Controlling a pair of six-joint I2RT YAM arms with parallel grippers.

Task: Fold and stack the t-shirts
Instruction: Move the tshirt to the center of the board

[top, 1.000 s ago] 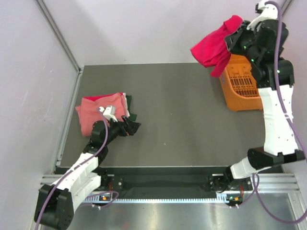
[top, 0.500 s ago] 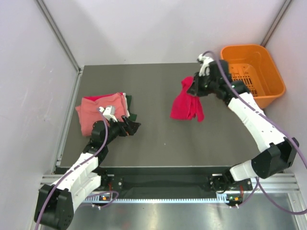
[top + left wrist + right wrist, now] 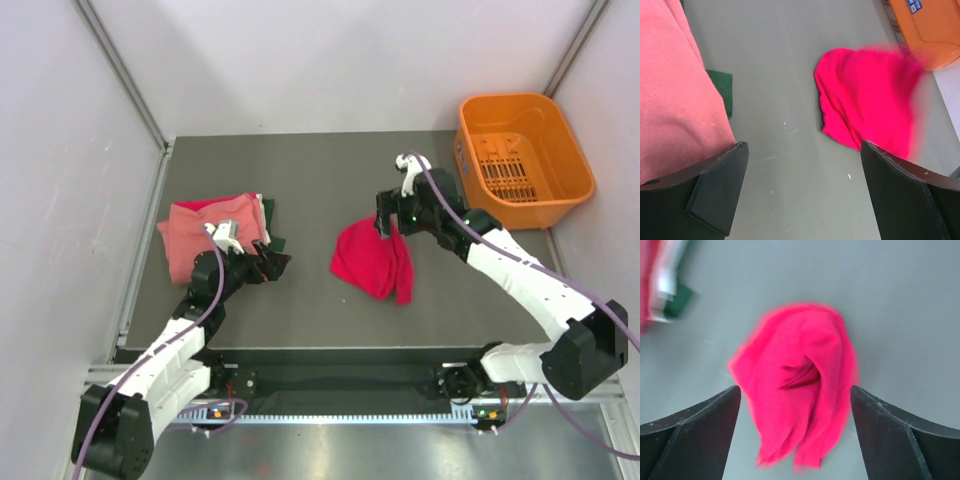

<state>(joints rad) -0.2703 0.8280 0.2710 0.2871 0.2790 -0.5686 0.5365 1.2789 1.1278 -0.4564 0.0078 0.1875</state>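
Top external: crimson t-shirt [image 3: 368,262] crumpled mid-table, right gripper [image 3: 390,222] at its 1 o'clock edge — jaws spread wide, holding nothing. Folded stack [image 3: 200,238] at table's 9 o'clock, left gripper [image 3: 272,264] beside it, wide, empty. Cloth likely light, limp — pinch hem corners.

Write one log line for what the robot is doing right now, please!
red t-shirt: crumpled on table | right gripper: open, above it | left gripper: open, beside folded stack

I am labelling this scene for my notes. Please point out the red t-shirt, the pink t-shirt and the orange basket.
red t-shirt [image 3: 365,262]: top view, middle of the cloth.
pink t-shirt [image 3: 185,245]: top view, its left part.
orange basket [image 3: 505,98]: top view, far rim.
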